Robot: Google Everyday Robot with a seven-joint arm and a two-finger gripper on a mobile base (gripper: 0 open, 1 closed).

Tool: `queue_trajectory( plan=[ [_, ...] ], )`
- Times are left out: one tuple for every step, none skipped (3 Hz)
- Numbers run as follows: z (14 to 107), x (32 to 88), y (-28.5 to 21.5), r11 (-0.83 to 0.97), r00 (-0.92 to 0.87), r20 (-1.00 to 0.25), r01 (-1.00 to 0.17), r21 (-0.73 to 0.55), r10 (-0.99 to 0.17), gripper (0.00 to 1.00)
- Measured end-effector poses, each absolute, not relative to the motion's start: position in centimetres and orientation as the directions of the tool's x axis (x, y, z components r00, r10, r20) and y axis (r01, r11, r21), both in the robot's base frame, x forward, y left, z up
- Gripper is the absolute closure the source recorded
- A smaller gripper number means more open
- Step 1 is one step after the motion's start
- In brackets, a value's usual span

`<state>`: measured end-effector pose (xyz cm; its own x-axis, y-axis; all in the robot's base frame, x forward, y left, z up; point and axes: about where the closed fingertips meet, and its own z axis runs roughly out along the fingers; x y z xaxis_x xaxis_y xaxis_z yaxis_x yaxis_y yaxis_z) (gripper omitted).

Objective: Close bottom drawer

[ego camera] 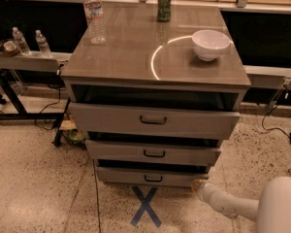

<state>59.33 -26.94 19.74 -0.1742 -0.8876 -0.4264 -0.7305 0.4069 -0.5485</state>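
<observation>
Looking down at a grey wood-grain table (131,47) with three drawers in its front, all three pulled partway out with a dark gap showing above each panel. The bottom drawer (136,175) is the lowest one, right down by the floor, with the narrowest front and a small dark bar handle (153,178) in the middle of it. It's open a bit, not flush. Above it sits the middle drawer (121,150), and above that the top drawer (106,118) with the tallest, widest front. The robot's hand (200,184) is low at the drawer's right end, just beside the lower right corner of the bottom front panel, on the end of a white arm (230,205) that comes in from the lower right. Honestly can't tell how the hand is set, or whether it actually touches the panel or just sits next to it. Up top there's a clear water bottle (94,13) at the back left, a green can (164,5) at the back middle and a white bowl (211,44) on the right, all upright and well apart. A blue tape X (145,206) is stuck to the speckled floor (39,178) right in front of the bottom drawer. Off to the left, a side shelf (29,62) holds two small bottles (20,40).
</observation>
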Motion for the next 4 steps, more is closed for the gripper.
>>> queue_trajectory(
  plan=[
    [26.1,56.1,-31.3,0.460,-0.253,-0.403,-0.667,-0.586,-0.879,1.00],
    [30.8,54.1,-33.6,0.484,-0.300,-0.382,-0.604,-0.634,-0.874,1.00],
    [36.4,52.5,-35.6,0.468,-0.321,-0.342,-0.557,-0.686,-0.883,0.97],
    [35.8,52.8,-35.4,0.470,-0.318,-0.346,-0.561,-0.681,-0.883,0.67]
  ],
)
